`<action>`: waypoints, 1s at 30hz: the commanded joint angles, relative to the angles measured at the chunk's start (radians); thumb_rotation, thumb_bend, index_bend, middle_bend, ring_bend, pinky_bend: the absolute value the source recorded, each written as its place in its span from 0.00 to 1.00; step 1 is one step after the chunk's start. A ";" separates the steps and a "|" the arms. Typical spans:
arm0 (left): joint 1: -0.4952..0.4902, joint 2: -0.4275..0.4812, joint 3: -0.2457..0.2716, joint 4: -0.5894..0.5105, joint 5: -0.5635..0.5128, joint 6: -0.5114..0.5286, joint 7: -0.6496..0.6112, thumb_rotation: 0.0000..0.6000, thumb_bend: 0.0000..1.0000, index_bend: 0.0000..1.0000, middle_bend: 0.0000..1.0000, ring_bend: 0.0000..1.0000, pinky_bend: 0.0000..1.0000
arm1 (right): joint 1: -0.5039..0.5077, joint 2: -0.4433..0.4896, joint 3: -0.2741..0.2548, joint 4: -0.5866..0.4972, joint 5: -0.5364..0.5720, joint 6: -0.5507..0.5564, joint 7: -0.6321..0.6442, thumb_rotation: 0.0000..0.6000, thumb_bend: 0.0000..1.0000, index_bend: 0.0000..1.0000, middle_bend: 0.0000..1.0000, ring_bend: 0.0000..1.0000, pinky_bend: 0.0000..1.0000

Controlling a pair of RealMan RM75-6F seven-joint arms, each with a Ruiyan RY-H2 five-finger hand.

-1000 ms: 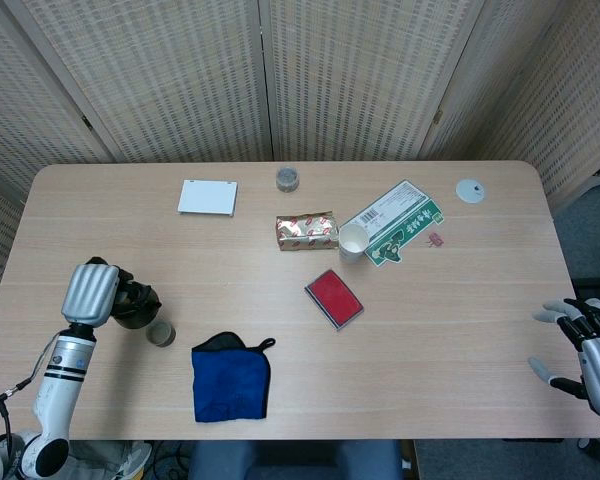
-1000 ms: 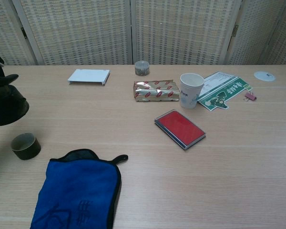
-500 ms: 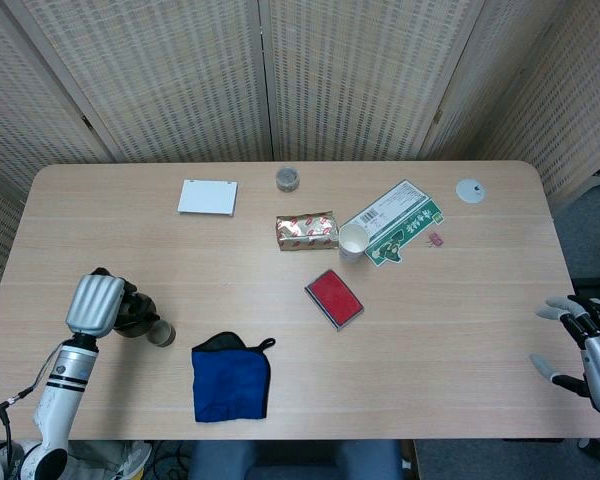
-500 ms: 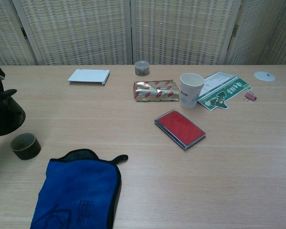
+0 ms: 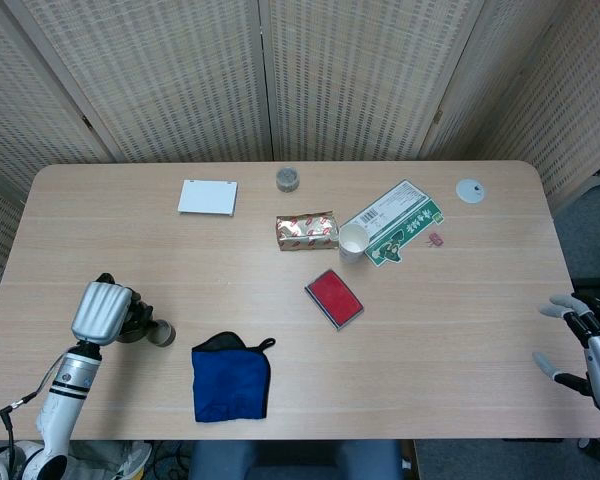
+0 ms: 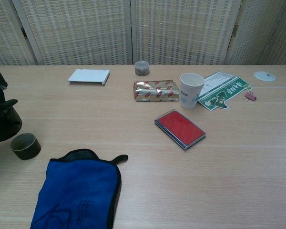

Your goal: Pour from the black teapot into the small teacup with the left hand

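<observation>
- Left hand (image 5: 101, 311), silver-backed, sits at the near left of the wooden table (image 5: 480, 300), its fingers wrapped around the black teapot (image 6: 3, 123); the grip itself is mostly hidden under the back of the hand.
- Black teapot is just left of the small teacup (image 6: 25, 145), a dark, low cup standing upright on the table; whether they touch cannot be told.
- Right hand (image 5: 590, 345) is at the near right edge of the table, fingers spread, holding nothing.
- Blue cloth (image 6: 76, 188) with a dark trim and loop lies near the front edge, right of the teacup.
- Red flat case (image 6: 180, 128) lies near the centre.
- Further back, a white paper cup (image 6: 191, 89) stands upright beside a gold foil packet (image 6: 156, 90).
- Green and white printed carton (image 5: 398, 225), flattened, shows a barcode and writing too small to read.
- Small pink clip (image 6: 250, 96) lies just beside the carton.
- White flat box (image 5: 207, 196), a small round tin (image 5: 287, 179) and a white disc (image 5: 470, 190) lie farthest back.
</observation>
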 commanded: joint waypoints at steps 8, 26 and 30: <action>0.006 -0.026 0.014 0.030 0.045 0.016 0.034 0.84 0.35 1.00 1.00 0.98 0.43 | -0.001 -0.001 -0.001 0.003 0.002 -0.002 0.004 1.00 0.14 0.33 0.26 0.16 0.22; 0.011 -0.056 0.016 0.093 0.108 0.049 0.090 0.93 0.35 1.00 1.00 0.98 0.44 | -0.002 0.000 -0.002 0.000 0.002 0.001 0.005 1.00 0.14 0.33 0.26 0.16 0.22; 0.011 -0.057 0.017 0.095 0.114 0.048 0.094 0.96 0.36 1.00 1.00 0.98 0.43 | -0.002 -0.001 -0.002 0.000 0.001 0.001 0.005 1.00 0.14 0.33 0.26 0.16 0.22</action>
